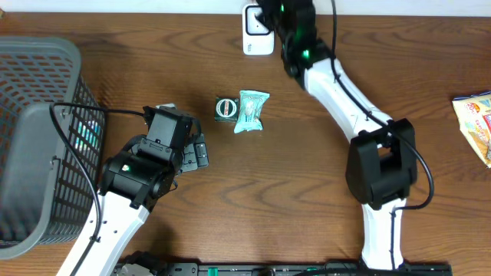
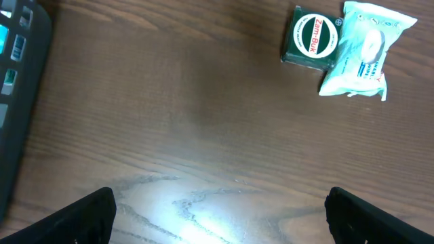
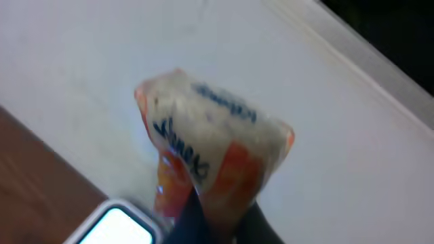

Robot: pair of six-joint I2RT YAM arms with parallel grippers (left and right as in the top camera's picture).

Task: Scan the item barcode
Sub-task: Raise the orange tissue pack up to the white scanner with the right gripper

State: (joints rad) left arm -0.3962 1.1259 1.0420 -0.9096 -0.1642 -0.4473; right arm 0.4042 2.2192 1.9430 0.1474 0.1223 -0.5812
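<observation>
Wood table [image 1: 307, 192] bears a grey basket [image 1: 42, 47], contents unclear; left tool [image 2: 217, 220] gapes, right tool [image 3: 215, 220] clamps an orange-white packet [image 3: 210, 146].

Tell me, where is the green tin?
In the overhead view, the green tin sits near the table's middle, touching the left side of the pale packet.

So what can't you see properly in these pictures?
- Orange-and-white packet: right wrist view, blurred; lettering unreadable, no barcode showing.
- White scanner: overhead, partly hidden under the right arm.
- Yellow snack bag: overhead, cut off by the right edge.
- Teal packet: left wrist view, print too small to read.
</observation>
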